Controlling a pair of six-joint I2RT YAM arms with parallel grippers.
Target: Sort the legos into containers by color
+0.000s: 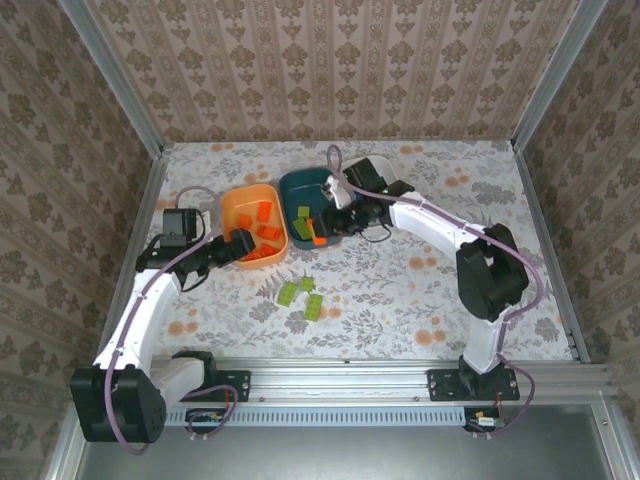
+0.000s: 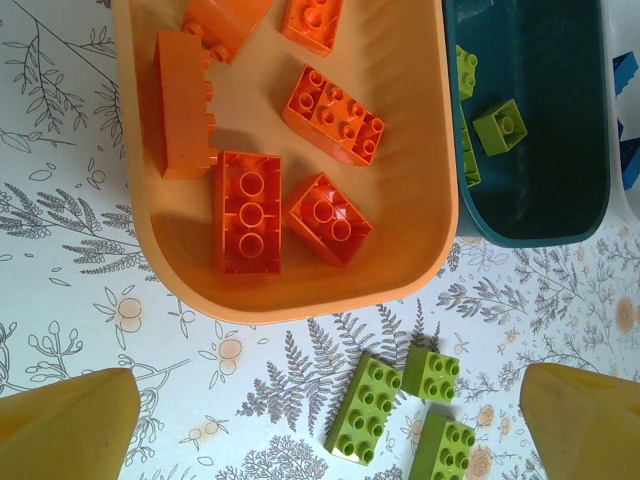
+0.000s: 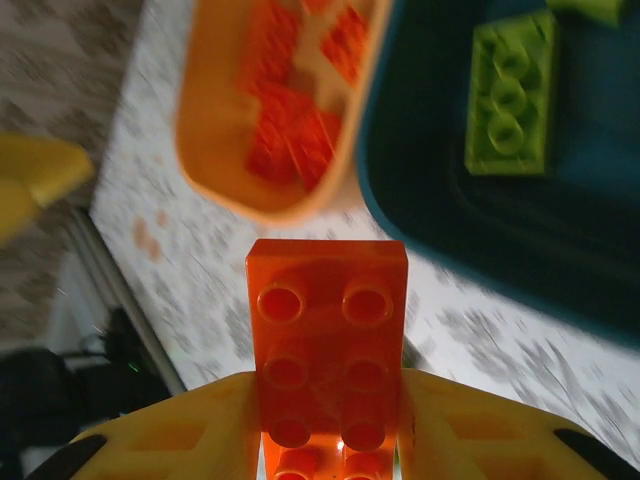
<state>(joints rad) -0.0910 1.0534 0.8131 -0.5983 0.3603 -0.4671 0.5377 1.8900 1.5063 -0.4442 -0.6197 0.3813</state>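
From the top camera, I see my right jaws holding one small orange studded plastic brick (image 1: pixel 318 237) at the front edge of the dark teal plastic dish (image 1: pixel 300 185). That is just beside the shallow orange plastic dish (image 1: pixel 240 212). My left jaws hang by the orange dish's front corner. I think I should carry the brick left, stop over the middle of the orange dish and let go low, keeping away from the left arm.

The left wrist camera shows the left jaws wide and empty above three lime green bricks (image 2: pixel 365 410) on the flowery desk (image 2: pixel 60 230). It also shows a white dish's rim (image 2: pixel 622 120) and blue bricks (image 2: pixel 628 72). From above, the right arm lies across that spot.

The right wrist camera shows the grip close up. Yellow fingers (image 3: pixel 200 430) pinch the brick's sides.
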